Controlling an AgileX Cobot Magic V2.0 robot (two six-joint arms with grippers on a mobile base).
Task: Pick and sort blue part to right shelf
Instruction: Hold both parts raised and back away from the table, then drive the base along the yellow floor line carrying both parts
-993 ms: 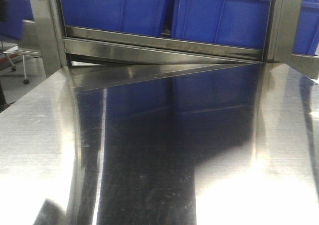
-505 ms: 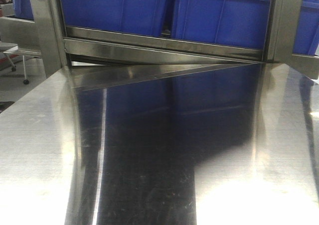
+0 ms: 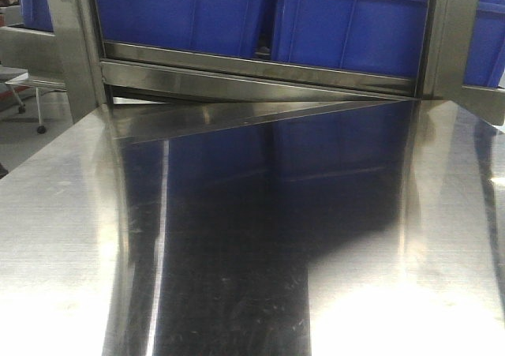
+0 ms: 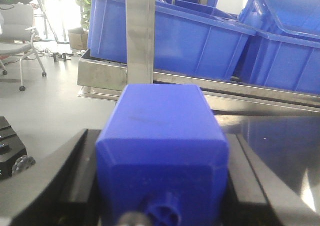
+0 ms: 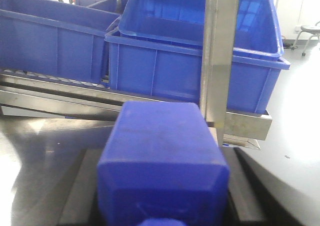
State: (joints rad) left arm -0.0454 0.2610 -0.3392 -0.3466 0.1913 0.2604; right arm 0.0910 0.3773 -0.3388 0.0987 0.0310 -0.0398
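Collision risk: right claw (image 5: 161,186), clamped on blue part (image 5: 161,136), could clip shelf post (image 5: 220,50); left claw (image 4: 162,186) clamps 1 block (image 4: 161,121).

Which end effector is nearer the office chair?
Left. The left end effector, shut on a blue part, has the chair on the floor off its left. The right end effector, holding another, faces the shelf's right end, chair unseen.
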